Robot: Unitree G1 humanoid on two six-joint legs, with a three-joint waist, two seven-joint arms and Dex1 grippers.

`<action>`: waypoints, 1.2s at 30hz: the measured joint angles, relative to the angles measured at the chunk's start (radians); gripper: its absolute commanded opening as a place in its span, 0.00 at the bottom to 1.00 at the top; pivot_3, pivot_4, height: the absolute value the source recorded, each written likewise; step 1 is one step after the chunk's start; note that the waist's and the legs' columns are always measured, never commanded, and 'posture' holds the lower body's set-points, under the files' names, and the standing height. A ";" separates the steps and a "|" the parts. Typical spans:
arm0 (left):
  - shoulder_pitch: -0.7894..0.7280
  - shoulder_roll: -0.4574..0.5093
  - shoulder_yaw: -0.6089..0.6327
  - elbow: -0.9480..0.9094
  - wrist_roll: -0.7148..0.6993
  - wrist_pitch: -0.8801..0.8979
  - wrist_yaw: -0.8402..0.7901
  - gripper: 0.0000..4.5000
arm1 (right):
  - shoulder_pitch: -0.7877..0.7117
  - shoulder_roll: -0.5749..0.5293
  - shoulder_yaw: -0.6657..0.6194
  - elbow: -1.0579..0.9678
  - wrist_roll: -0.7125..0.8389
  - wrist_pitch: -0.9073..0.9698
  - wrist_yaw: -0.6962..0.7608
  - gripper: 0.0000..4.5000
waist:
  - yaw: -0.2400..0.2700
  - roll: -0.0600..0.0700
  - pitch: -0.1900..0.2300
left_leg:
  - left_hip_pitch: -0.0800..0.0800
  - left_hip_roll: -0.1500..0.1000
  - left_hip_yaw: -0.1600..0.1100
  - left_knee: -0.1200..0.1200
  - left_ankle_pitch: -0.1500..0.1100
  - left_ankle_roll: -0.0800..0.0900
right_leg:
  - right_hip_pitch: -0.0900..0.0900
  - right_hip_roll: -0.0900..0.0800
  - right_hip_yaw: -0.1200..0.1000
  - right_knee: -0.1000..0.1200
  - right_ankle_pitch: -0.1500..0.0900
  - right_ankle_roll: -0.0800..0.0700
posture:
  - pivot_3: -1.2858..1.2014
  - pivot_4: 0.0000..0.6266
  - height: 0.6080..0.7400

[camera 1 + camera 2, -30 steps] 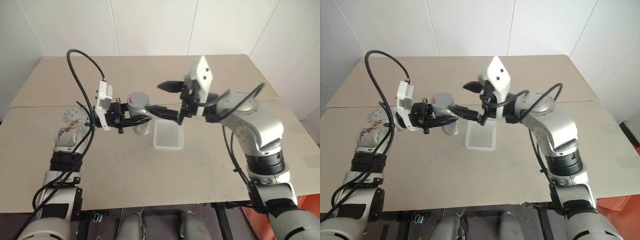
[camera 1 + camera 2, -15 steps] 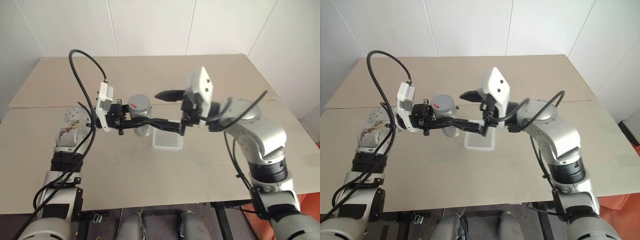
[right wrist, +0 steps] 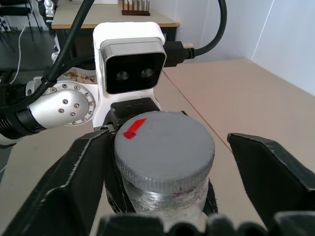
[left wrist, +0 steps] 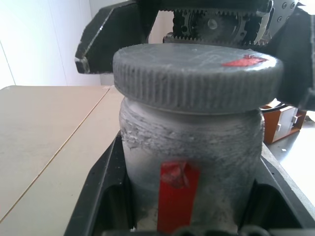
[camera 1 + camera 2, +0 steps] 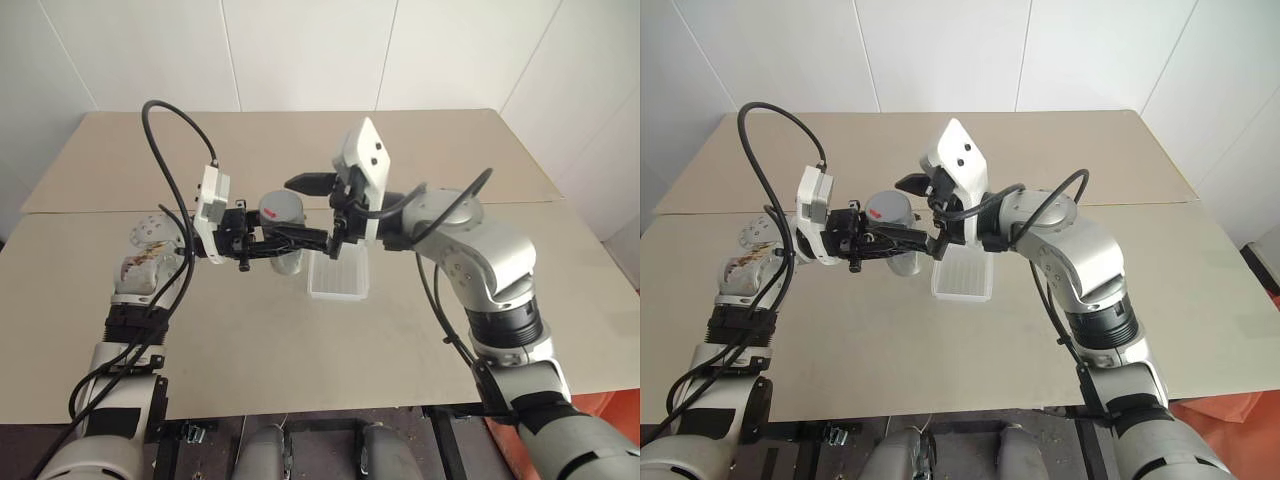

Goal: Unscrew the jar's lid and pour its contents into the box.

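Grey and ribbed, the round screw lid with a red mark on top sits on the small clear cylindrical jar, which carries a red stripe on its side. The left gripper pinches the jar's body above the beige table. The right gripper straddles the lid, one black finger at its rim, the other apart. The shallow translucent-white plastic box lies on the table just beside the jar.
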 measured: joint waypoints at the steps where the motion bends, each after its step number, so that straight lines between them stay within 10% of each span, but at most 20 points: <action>1: 0.001 0.001 0.000 -0.002 0.000 0.000 0.000 0.44 | 0.000 0.000 0.000 0.000 0.006 0.003 0.002 0.70 | 0.000 0.000 0.000 | 0.000 0.000 0.000 0.000 0.000 0.000 | 0.000 0.000 0.000 0.000 0.000 0.000 | 0.52 0.24 1.00; 14: 0.033 0.007 0.002 -0.021 0.001 -0.003 0.012 0.44 | -0.001 -0.051 -0.262 -0.001 0.135 0.086 -0.128 0.62 | 0.009 0.000 0.000 | 0.000 0.000 0.000 0.000 0.000 0.000 | 0.001 0.000 -0.001 -0.001 0.000 0.000 | 0.52 0.24 1.00; 27: 0.064 -0.010 0.032 -0.033 0.018 -0.032 0.170 0.44 | 0.633 -0.216 -0.137 0.002 -0.249 -0.083 -0.290 0.62 | -0.003 0.000 0.000 | 0.001 -0.001 0.001 0.000 0.000 0.000 | 0.000 0.000 0.005 -0.003 0.000 0.000 | 0.52 0.24 1.00; 32: 0.063 -0.041 0.019 -0.033 0.089 -0.125 0.259 0.44 | 0.638 -0.192 -0.130 0.029 -0.270 -0.104 -0.303 0.97 | -0.001 0.000 0.000 | 0.008 -0.001 0.002 -0.001 0.000 0.000 | 0.005 0.000 0.005 -0.004 0.000 0.001 | 0.52 0.24 1.00; 36: 0.044 -0.070 -0.023 0.029 0.279 -0.390 0.393 0.44 | 0.639 -0.225 -0.172 -0.020 -0.215 -0.052 -0.247 0.98 | 0.009 0.000 0.000 | 0.008 -0.002 0.001 0.000 -0.001 0.001 | 0.007 -0.001 0.005 -0.005 0.001 0.001 | 0.52 0.24 1.00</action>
